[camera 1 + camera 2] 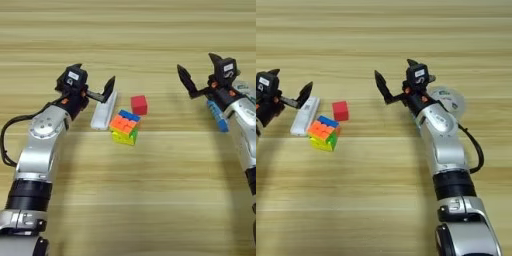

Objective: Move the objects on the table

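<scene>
Both grippers, left (93,83) and right (397,80), spread wide and empty; red cube (139,105), puzzle cube (125,127) untouched on table (150,200)

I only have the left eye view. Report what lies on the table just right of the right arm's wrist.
Observer: A clear tape roll lies flat there, partly hidden behind the right arm.
Operator: Now describe that arm below the wrist; my picture cuts it off.
Observer: A black cable loops out from its right side, between the wrist and the elbow.
</scene>
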`<act>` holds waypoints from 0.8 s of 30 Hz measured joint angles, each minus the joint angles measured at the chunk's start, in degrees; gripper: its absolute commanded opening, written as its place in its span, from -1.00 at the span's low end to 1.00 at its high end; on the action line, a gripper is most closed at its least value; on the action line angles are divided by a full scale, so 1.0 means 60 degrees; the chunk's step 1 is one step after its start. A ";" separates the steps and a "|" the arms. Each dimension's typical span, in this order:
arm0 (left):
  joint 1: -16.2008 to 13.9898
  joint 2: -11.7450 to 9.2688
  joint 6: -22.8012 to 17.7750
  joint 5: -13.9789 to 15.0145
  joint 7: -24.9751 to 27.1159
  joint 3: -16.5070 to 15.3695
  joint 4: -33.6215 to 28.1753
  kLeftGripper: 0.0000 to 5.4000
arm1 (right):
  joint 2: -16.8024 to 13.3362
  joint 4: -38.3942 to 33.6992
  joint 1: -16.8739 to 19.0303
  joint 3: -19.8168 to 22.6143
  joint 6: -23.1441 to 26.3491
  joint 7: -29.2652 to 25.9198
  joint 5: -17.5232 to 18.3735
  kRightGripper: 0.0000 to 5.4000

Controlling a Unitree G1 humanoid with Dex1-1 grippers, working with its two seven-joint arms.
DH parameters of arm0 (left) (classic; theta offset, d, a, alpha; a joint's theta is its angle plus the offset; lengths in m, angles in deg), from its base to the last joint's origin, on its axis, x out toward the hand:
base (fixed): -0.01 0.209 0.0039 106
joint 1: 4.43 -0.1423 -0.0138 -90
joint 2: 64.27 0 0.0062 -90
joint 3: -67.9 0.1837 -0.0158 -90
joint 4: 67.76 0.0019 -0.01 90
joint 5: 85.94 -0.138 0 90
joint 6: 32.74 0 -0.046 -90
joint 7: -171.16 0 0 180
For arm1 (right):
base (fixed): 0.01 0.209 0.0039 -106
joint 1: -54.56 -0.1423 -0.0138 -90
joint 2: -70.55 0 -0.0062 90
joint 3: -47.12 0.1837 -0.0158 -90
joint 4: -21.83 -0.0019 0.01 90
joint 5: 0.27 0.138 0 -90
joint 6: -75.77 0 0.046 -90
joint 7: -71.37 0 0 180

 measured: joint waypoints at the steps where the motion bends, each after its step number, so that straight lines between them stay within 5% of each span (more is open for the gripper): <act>1: -0.0045 -0.0020 -0.0064 0.0001 0.0054 0.0030 -0.0046 1.00 | -0.0034 0.0188 -0.0105 0.0074 -0.0172 0.0306 -0.0126 0.99; 9: -0.0440 -0.0221 -0.0746 0.0166 0.0545 0.0160 -0.0754 1.00 | -0.0085 0.0751 -0.0332 0.0241 -0.0527 0.0812 -0.0281 0.99; 15: -0.0687 -0.0255 -0.1640 0.0851 0.0947 0.0153 -0.1374 1.00 | -0.0079 0.0895 -0.0400 0.0246 -0.0647 0.0828 -0.0276 0.99; 24: -0.1012 -0.0380 -0.2432 0.1245 0.1511 0.0374 -0.2114 1.00 | -0.0045 0.0917 -0.0427 0.0251 -0.0657 0.0843 -0.0269 0.99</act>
